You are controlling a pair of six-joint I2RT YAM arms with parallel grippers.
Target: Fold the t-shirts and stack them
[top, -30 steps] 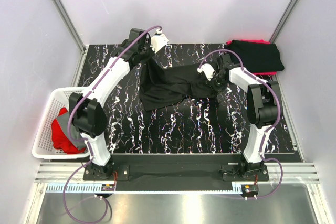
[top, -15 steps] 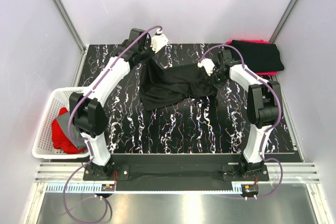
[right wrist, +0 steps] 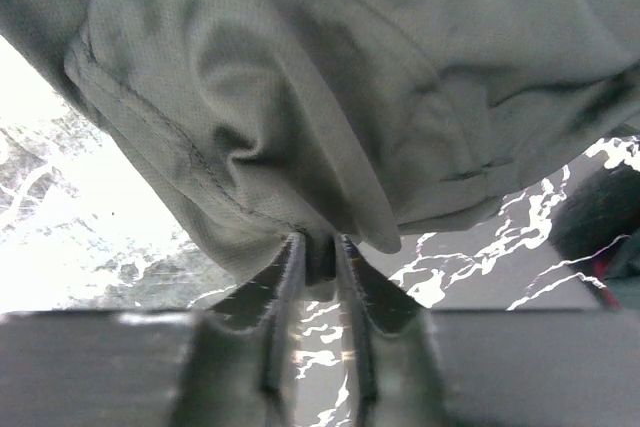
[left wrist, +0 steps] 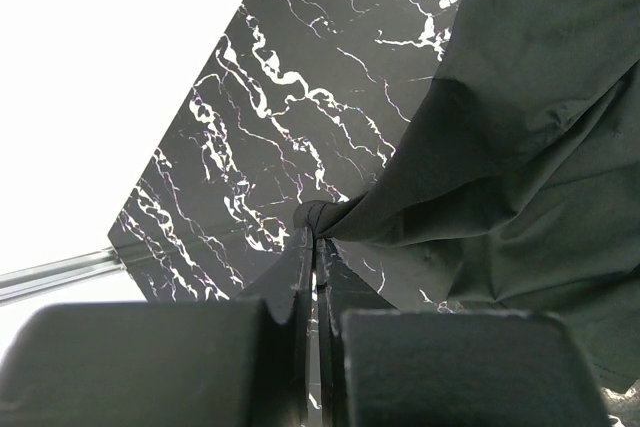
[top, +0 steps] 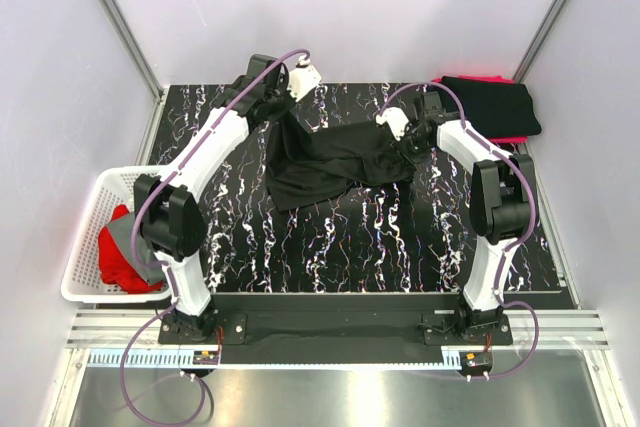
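High overhead, wrist views close on t-shirt (top: 330, 162)

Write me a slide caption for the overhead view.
Left arm and right arm pinch opposite ends of a black t-shirt over the marbled table; folded stack nearby.

This was a robot test room, like a lab. Plain white walls (top: 350, 7) and shiny metal corner posts (top: 119, 27) boxed in a black table with white marble lines (top: 330, 247). Two white robot arms (top: 215, 144) with purple cables (top: 123, 372) were bolted to a black base plate (top: 330, 312) at its near edge.
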